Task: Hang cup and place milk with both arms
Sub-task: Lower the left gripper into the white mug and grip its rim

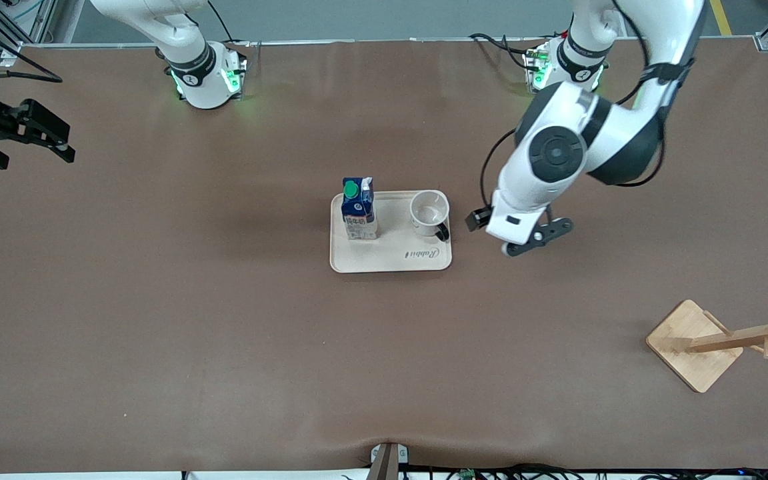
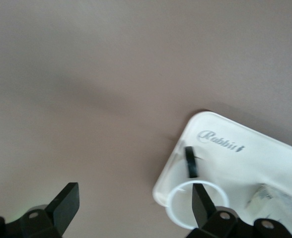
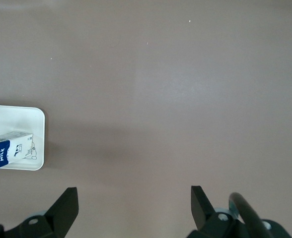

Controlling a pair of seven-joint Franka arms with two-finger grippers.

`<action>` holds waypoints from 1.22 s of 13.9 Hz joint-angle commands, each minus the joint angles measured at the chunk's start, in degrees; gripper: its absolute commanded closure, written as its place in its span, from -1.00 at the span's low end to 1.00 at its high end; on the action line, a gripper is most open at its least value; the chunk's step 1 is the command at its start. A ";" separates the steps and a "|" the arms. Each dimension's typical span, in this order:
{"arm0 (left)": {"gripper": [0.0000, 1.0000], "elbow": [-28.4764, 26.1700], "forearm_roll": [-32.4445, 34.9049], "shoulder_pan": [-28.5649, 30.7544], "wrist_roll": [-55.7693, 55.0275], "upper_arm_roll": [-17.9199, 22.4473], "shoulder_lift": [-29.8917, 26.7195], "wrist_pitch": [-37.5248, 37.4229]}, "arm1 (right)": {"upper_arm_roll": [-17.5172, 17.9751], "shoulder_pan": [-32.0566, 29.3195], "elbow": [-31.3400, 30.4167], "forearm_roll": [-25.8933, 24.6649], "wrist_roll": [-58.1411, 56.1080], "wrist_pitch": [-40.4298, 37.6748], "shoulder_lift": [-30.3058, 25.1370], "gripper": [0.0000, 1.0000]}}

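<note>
brown table [image 1: 224, 333]: tray [image 1: 391, 260] mid-table holds upright milk [image 1: 359, 208] and cup [image 1: 429, 212], mouth up, handle toward camera. left gripper [image 1: 536, 240] wide open over table beside tray. right gripper [image 1: 31, 133] wide open, waiting over table's end. rack [image 1: 724, 340] near camera.

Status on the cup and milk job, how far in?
Nothing done: cup and milk both stand on the tray. In hand: left gripper, fingers open, is over the table beside the tray's cup end. Right gripper waits open at its table end. Left: hang the cup on the wooden rack, place the milk.
</note>
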 commanded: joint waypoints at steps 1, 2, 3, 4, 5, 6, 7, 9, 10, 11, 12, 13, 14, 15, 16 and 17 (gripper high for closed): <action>-1.00 -8.41 -2.13 -2.67 -7.20 -0.14 -0.77 9.91 | -0.04 -0.50 0.98 -0.32 0.65 -0.22 0.24 -1.00; -1.00 -10.35 -2.13 -3.64 -8.53 -0.14 -0.77 11.86 | -0.04 -0.50 0.98 -0.32 0.74 -0.05 0.24 -1.00; -1.00 -12.11 -2.13 -4.60 -8.98 -0.14 -0.69 13.97 | -0.04 -0.33 0.98 -0.41 0.82 -0.04 0.24 -1.00; -1.00 -13.96 -2.13 -5.48 -10.20 -0.14 -0.77 16.86 | -0.04 -0.33 0.98 -0.41 0.83 -0.04 0.24 -1.00; -1.00 -15.02 -2.13 -5.93 -12.48 -0.22 -0.77 18.98 | -0.04 -0.24 0.98 -0.50 1.00 -0.04 0.24 -1.00; -1.00 -15.81 -2.13 -6.72 -13.89 -0.23 -0.69 19.87 | -0.13 -0.59 1.07 -0.67 1.00 -0.04 0.24 -1.00; -1.00 -16.69 -2.13 -7.25 -13.99 -0.23 -0.34 20.23 | -0.30 -0.77 1.42 -0.93 0.91 -0.13 0.24 -1.00; -0.87 -18.10 -2.22 -7.86 -15.21 -0.23 0.10 23.73 | -0.57 -1.20 1.68 -1.02 0.91 -0.48 0.24 -1.00; -0.70 -18.19 -2.22 -8.13 -15.83 -0.23 0.63 24.62 | -0.57 -1.64 1.68 -1.02 0.91 -0.48 0.24 -1.00; -0.63 -18.11 -2.22 -8.56 -16.53 -0.23 1.24 25.15 | -0.57 -1.73 1.68 -1.11 0.91 -0.57 0.41 -1.00; -0.53 -18.11 -2.22 -9.00 -16.98 -0.23 1.86 26.20 | -0.57 -1.73 1.51 -1.03 1.00 -0.57 0.85 -1.00; -0.40 -18.11 -2.13 -9.27 -17.15 -0.23 2.65 27.16 | -0.48 -1.73 1.51 -0.85 0.91 -0.49 1.90 -1.00; -0.24 -18.11 -2.13 -9.79 -17.24 -0.14 3.35 28.04 | -0.48 -1.65 1.77 -0.07 0.65 -0.57 3.04 -1.00; -0.05 -18.02 -2.22 -10.15 -17.33 -0.14 3.88 29.27 | -0.22 -0.86 1.77 -0.06 0.74 -0.57 2.97 -1.00; 0.21 -18.02 -2.13 -10.15 -17.33 -0.14 4.58 30.33 | -0.04 -0.51 1.86 -0.67 0.74 -0.66 2.79 -1.00; 0.52 -17.84 -2.04 -10.24 -17.33 -0.14 5.02 31.21 | -0.13 -0.59 1.86 -0.67 0.74 -0.83 2.79 -1.00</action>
